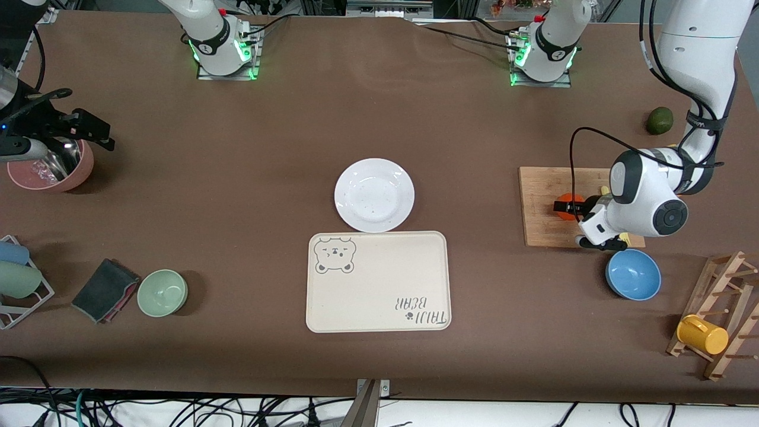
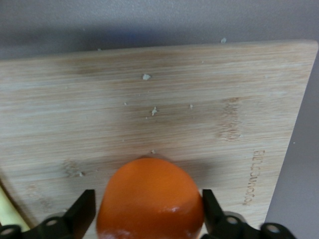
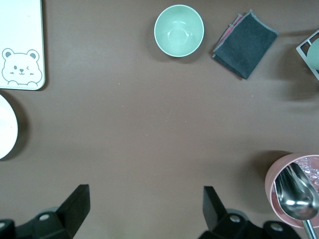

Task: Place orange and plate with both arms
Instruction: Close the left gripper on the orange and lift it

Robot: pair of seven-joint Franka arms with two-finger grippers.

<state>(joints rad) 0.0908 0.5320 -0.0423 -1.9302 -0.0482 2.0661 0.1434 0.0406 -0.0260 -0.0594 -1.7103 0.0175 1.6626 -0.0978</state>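
We are seeing the orange point(image 2: 149, 199) sitting on a wooden board — the white plate point(image 1: 374, 195) lying upright, mid-bench.

I see a bright orange orange point(image 2: 150, 199) on a tan-grained wooden board point(image 1: 548, 204), a glossy white plate point(image 1: 374, 194) with faint specks, a cream bear-print tray point(image 1: 378, 281), and a brown counter point(image 1: 237, 178).

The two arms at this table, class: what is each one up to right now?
The left gripper is down at the wooden cutting board with its open fingers on either side of the orange, which sits on the board; they do not look closed on it yet. The right gripper waits, open, above the pink bowl at the right arm's end of the table. The plate lies untouched mid-table, beside the bear-print tray.
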